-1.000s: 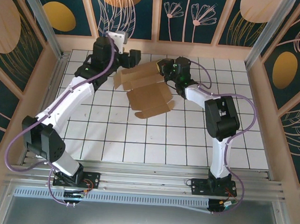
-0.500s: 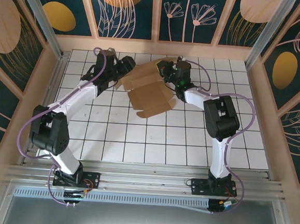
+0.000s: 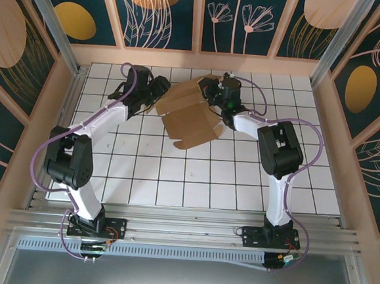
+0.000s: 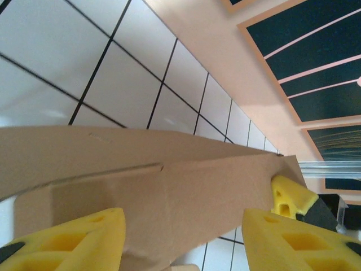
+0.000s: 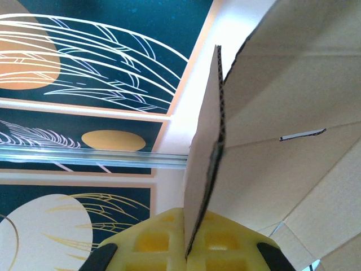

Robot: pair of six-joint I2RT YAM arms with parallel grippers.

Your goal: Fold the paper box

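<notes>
The paper box (image 3: 190, 123) is a brown die-cut cardboard sheet lying partly folded at the back middle of the tiled table. My right gripper (image 3: 212, 91) holds its far right flap. In the right wrist view the yellow pads (image 5: 152, 243) are pressed together on the flap's thin edge (image 5: 204, 186), so the right gripper (image 5: 189, 240) is shut on it. My left gripper (image 3: 158, 91) is at the sheet's far left flap, which is raised. In the left wrist view the left gripper (image 4: 181, 228) is open, its yellow fingers (image 4: 79, 240) wide apart with a cardboard panel (image 4: 186, 180) spanning the gap.
The back wall (image 3: 196, 57) runs close behind the box and both grippers. Peach side walls (image 3: 43, 124) and aluminium posts (image 3: 49, 12) bound the table. White tiles (image 3: 194, 175) lie between the box and the arm bases.
My left arm has moved down to the box's left flap, and its jaws have narrowed. That flap now stands higher. The right gripper has kept its hold.
</notes>
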